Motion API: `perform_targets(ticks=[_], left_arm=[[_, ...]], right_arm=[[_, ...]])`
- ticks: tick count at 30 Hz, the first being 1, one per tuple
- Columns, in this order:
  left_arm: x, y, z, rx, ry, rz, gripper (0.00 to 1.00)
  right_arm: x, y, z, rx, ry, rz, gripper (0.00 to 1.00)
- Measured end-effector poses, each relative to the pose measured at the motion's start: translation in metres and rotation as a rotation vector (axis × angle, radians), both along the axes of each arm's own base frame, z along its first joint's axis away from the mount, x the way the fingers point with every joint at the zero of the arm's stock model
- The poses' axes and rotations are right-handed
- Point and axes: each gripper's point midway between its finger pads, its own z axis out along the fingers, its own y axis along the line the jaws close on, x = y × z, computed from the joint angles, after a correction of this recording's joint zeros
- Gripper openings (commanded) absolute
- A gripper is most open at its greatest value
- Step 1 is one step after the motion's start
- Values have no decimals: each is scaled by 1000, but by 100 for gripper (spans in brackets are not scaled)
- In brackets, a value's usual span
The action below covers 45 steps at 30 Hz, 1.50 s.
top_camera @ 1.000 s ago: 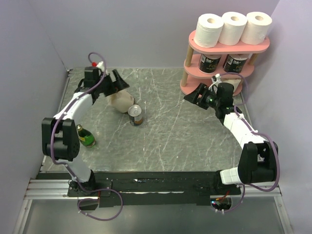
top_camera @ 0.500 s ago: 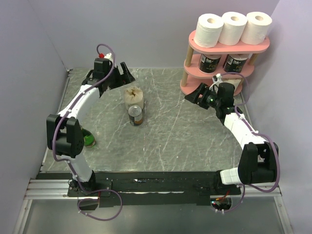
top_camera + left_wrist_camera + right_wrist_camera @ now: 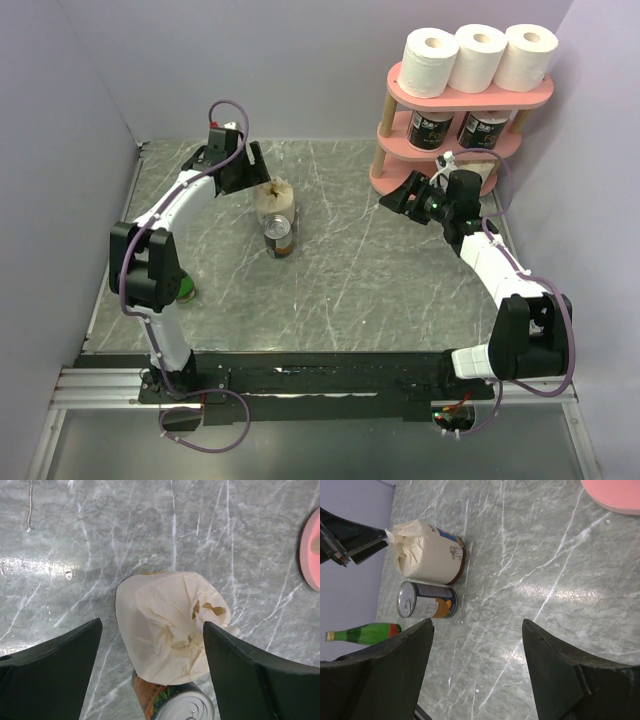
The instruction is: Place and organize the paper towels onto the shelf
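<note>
So the grey marble tabletop (image 3: 350, 285) has the pink shelf (image 3: 470, 99) in its far right corner. Three white rolls (image 3: 480, 55) sit on its top board and two black-printed cans (image 3: 432, 130) on the middle one. I can't tell what's on the bottom board, since the right arm is in front of it. The right gripper (image 3: 477, 622) hangs open with nothing in it, just in front of the shelf's foot. The left gripper (image 3: 152, 624) is open too, with its fingers still short of the one loose cream paper bag, which stands upright left of the middle and toward the far edge. It doesn't look clamped on yet.

What worries me is the can (image 3: 279, 237), which sits right up against the bag's near side. If the fingers close low or off-centre they could catch it and knock it over. The bag's top is loose, crumpled wrapping too, so a shallow pinch might only grab paper and let it slip. After that, the parked right arm sits right on the path to the shelf. The green bottle (image 3: 362, 633) lying by the left edge is well out of the way.
</note>
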Motion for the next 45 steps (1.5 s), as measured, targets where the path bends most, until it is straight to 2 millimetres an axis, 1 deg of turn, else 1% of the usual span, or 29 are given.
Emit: perform_targets(ticks=[3,11,12,14,15,18,21,25,29,32,33,35,37,41,42,44,45], left_arm=[[1,0,-8,4,14,-1,90],[2,-5,-31,15,56,-11,84],[2,-6,-34,16,62,-14,81],[1,-10,-41,21,74,-23,76],[1,-12,-45,25,81,-31,72],[-2,-19,-58,41,108,-55,65],[1,-26,-65,56,119,-78,58],[3,-40,-64,56,108,-115,57],[1,-68,-61,37,100,-186,57],[3,-96,-57,25,81,-245,59],[4,-109,-55,19,73,-270,61],[2,-127,-52,9,62,-307,63],[-4,-146,-51,1,54,-344,66],[-22,-184,-51,-19,50,-417,71],[-26,-192,-51,-24,49,-433,75],[-34,-206,-50,-39,50,-462,79],[-38,-213,-50,-48,52,-475,85]], right_arm=[[0,0,0,-1,0,-1,79],[0,0,-1,-2,2,0,78],[0,0,-1,-2,1,0,78],[0,0,-1,-4,1,1,78],[0,0,-1,-4,1,1,78],[0,-1,-1,-5,1,-2,78],[0,-1,-1,-6,1,-3,78],[0,-2,-3,-13,5,-10,78],[0,-4,-6,-20,19,-22,78],[-1,-7,-9,-29,36,-37,77],[-2,-8,-11,-32,43,-42,77],[-2,-11,-12,-36,52,-54,77],[-3,-16,-12,-41,58,-72,77],[-4,-24,-9,-47,56,-105,77],[-4,-24,-8,-47,55,-108,77],[-5,-26,-6,-48,50,-116,77],[-6,-26,-5,-49,49,-119,76]])
